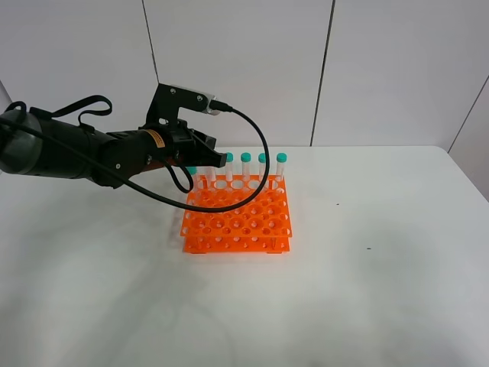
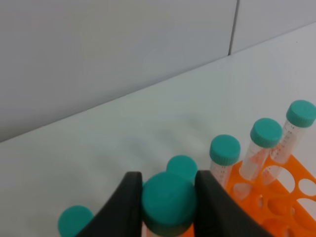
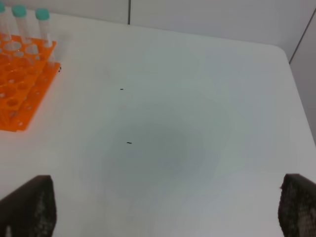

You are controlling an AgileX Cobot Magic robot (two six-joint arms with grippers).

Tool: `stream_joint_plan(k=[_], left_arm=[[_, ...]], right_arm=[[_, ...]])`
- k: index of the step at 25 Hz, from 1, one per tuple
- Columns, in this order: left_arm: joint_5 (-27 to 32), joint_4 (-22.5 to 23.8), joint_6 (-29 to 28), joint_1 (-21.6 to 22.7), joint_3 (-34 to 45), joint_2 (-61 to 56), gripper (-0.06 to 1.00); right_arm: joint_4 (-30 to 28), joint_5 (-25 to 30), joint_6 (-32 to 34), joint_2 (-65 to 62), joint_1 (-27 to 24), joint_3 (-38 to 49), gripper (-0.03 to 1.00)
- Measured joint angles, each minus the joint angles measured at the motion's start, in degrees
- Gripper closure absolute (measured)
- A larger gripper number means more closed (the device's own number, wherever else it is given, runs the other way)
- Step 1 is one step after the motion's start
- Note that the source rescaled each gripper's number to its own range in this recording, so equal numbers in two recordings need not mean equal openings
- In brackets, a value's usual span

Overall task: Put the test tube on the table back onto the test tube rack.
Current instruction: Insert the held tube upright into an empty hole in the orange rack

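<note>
Round teal-capped test tube (image 2: pixel 169 205), seemingly snug in smooth black left gripper (image 2: pixel 168 185)

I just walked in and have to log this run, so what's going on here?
The left claw is shut on the teal cap of a test tube, holding it at the left end of the orange test tube rack's back row, beside the other tubes. Whether its tip sits in a hole is hidden. The right claw hangs open over the table, holding nothing.
</note>
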Motion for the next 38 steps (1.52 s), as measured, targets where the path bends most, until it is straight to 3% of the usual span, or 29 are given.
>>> stream_joint_plan(k=[38], left_arm=[[-5.7, 0.0, -0.2, 0.0, 0.0, 9.7, 0.94]], right_arm=[[0.0, 0.0, 0.0, 0.0, 0.0, 0.0, -0.03]])
